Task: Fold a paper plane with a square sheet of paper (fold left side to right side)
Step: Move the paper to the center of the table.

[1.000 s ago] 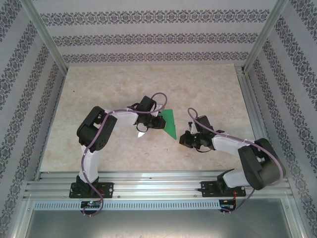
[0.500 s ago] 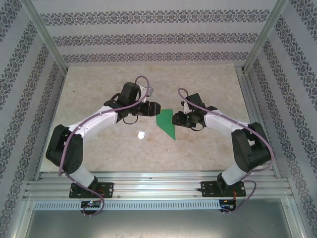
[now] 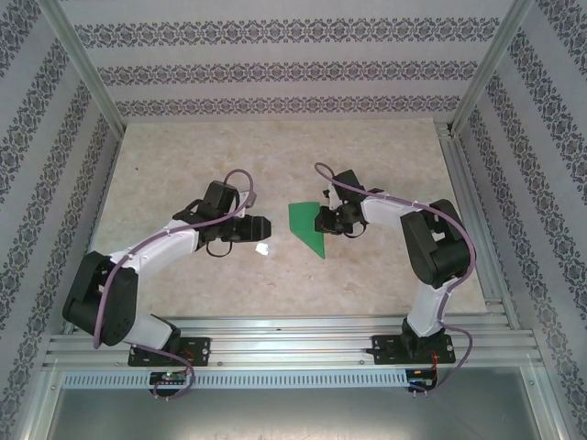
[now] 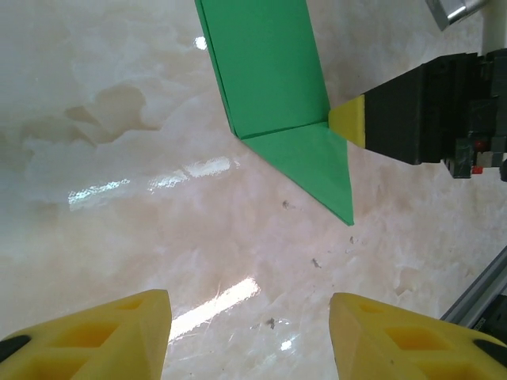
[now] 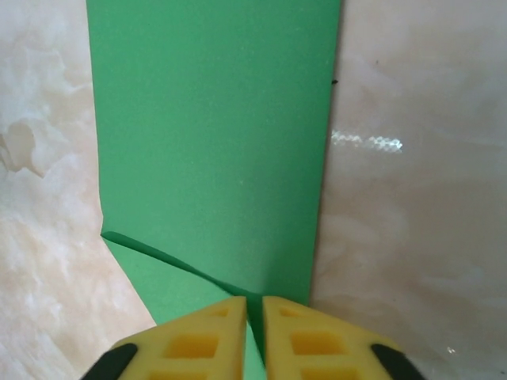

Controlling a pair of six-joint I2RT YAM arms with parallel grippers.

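Green paper (image 3: 305, 225): light, floppy, slick on bench (image 3: 183, 165); take by 9 o'clock edge. R tool (image 5: 253, 309) near-closed at 3 o'clock edge, prob. pressing. L tool (image 4: 245, 307) wide, empty.

free: open table (image 3: 279, 240) between left end effector (image 3: 266, 227) and green paper (image 3: 306, 224) | blocked: right end effector (image 3: 322, 220) at paper's right edge

Cropped: paper (image 5: 214, 142) top; near corner behind right end effector (image 5: 255, 305).

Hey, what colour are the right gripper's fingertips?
Yellow. The right wrist view shows the fingertips best, close together over the green paper.
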